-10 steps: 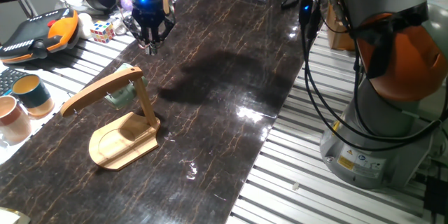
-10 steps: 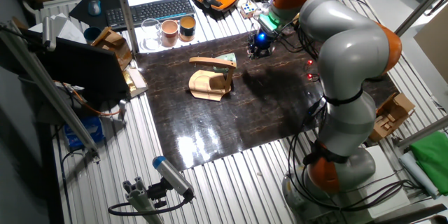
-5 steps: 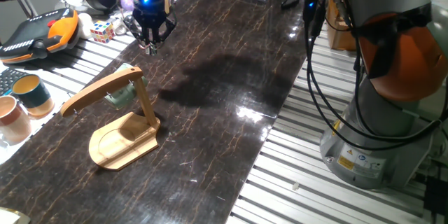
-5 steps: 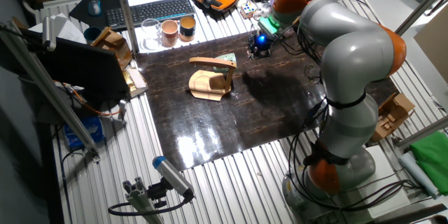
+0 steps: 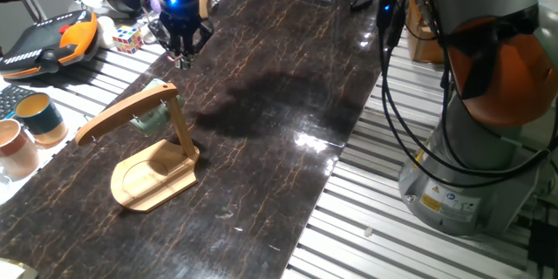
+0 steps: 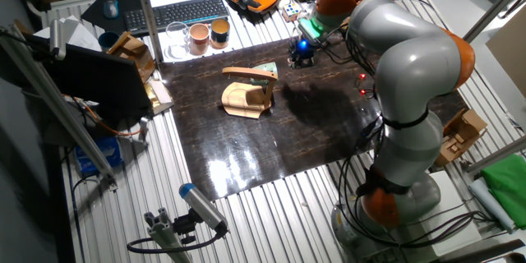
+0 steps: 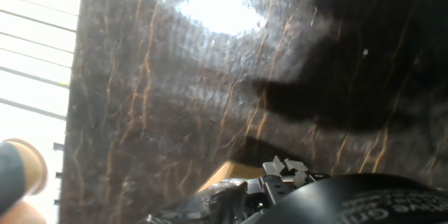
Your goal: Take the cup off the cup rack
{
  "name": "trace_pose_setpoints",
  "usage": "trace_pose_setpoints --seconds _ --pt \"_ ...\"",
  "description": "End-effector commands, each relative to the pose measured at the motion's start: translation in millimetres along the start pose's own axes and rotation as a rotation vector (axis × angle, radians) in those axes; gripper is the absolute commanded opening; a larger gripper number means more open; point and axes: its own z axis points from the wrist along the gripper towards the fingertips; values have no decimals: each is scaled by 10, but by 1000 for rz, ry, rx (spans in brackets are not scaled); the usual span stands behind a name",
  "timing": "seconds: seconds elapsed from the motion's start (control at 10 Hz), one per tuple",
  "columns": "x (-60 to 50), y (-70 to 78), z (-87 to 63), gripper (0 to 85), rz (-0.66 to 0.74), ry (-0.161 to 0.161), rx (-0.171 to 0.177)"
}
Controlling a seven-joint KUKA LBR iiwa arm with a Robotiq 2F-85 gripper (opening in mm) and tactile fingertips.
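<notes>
The grey-green cup (image 5: 150,121) hangs under the curved arm of the light wooden cup rack (image 5: 155,173) at the left of the dark marbled table top. It also shows in the other fixed view (image 6: 265,70), on the rack (image 6: 244,98). My gripper (image 5: 181,56) hangs fingers down above the table's far left part, well beyond the rack and apart from it. Its fingers look closed together and hold nothing. It shows in the other fixed view (image 6: 301,57) too. The hand view shows the table top, the fingers' base at the bottom edge and a tan sliver; the cup is hidden there.
A teal cup with a yellow inside (image 5: 40,115) and a pinkish-tan cup (image 5: 16,147) stand left of the rack. A Rubik's cube (image 5: 126,38) and an orange pendant (image 5: 52,38) lie at the far left. The arm's base (image 5: 475,166) stands on the right.
My gripper has hardly moved. The cup and the rack have not moved.
</notes>
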Motion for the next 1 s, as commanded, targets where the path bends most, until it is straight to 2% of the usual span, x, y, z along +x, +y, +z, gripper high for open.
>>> trace_pose_setpoints --seconds 0.0,0.2,0.4,0.5,0.7,0.9 --pt "21 22 -5 7 27 29 -8" --pt "42 65 11 7 71 59 -13" --pt "25 81 39 7 117 95 -34" --pt "2 103 67 7 126 98 -35" --pt "-9 148 136 7 150 83 -26" --pt "11 185 180 7 192 120 -33"
